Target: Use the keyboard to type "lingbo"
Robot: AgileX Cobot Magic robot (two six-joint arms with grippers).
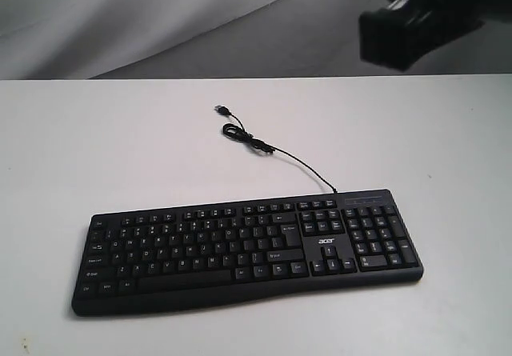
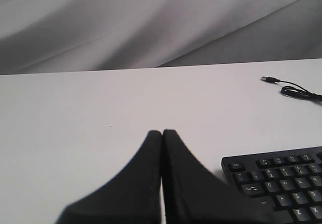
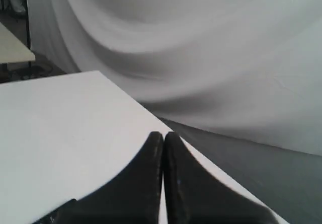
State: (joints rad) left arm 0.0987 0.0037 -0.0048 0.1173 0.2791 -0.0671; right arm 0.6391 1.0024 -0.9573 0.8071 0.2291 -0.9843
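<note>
1. Evidently, the keyboard (image 1: 248, 248) is laid flat near the front edge of the bench (image 1: 120, 148), legends up, so keys can be struck from above.
2. The left gripper (image 2: 162, 133) is held clenched and empty beside its Esc corner, probably as one poking tip.
3. The right gripper (image 3: 163, 134), likewise clenched, is moving high above the bench, apart from the keys.

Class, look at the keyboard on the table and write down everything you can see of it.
The keyboard is a wide, black, full-size model, plastic by its look, with white key legends, a number pad and a white acer logo above the arrow keys. It lies flat, keys up, on the white table, slightly skewed. A thin black cable leaves its back edge, bunches once and ends in a free USB plug. Only the table touches it.
</note>
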